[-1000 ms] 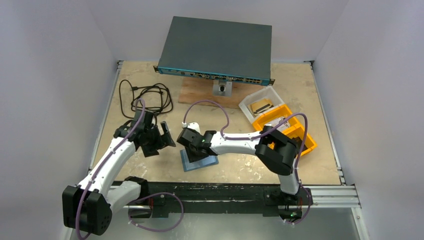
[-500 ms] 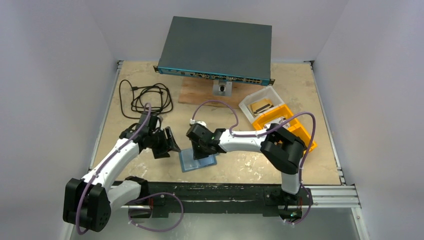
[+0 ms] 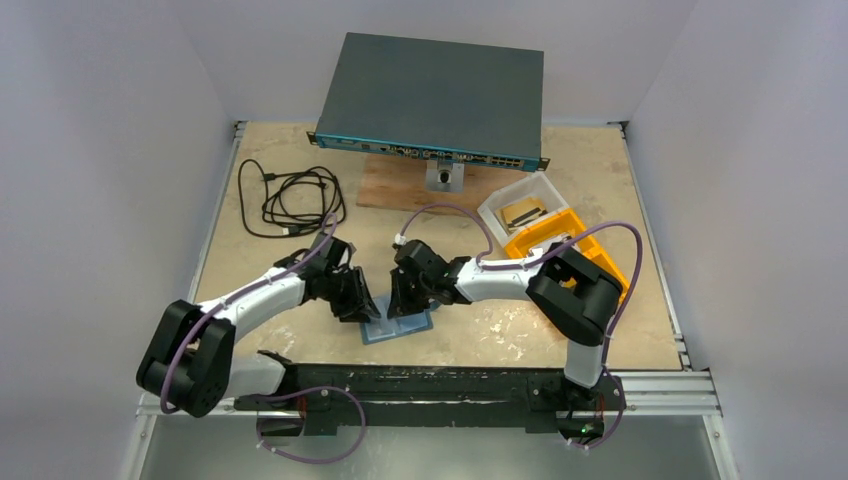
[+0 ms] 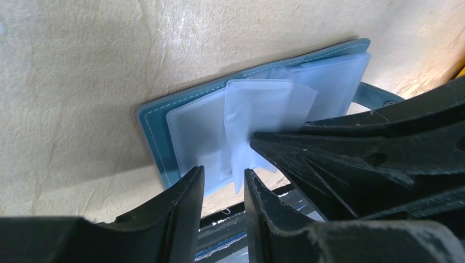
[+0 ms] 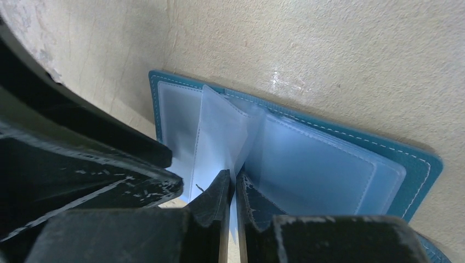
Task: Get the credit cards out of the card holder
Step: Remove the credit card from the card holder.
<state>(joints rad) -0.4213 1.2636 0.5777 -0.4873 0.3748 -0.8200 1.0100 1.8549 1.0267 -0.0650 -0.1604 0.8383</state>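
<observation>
Open holder [image 3: 395, 328] lies flat. Right gripper [image 5: 231, 181], at its 12 o'clock edge, is pinched tight on a clear sleeve [image 5: 219, 131]. Left gripper [image 4: 224, 176], jaws slightly apart, sits at its 10 o'clock corner.

Bright, even overhead light, soft shadows, wrist views dimmer (foreground slightly blurred)

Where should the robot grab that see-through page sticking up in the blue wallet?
Probably by its loose near edge, coming in from the robot's side. The clear page stands up off the open card holder while the other pages lie flat, so thin fingers can fit on both of its faces. The right gripper pinches it just there.
</observation>
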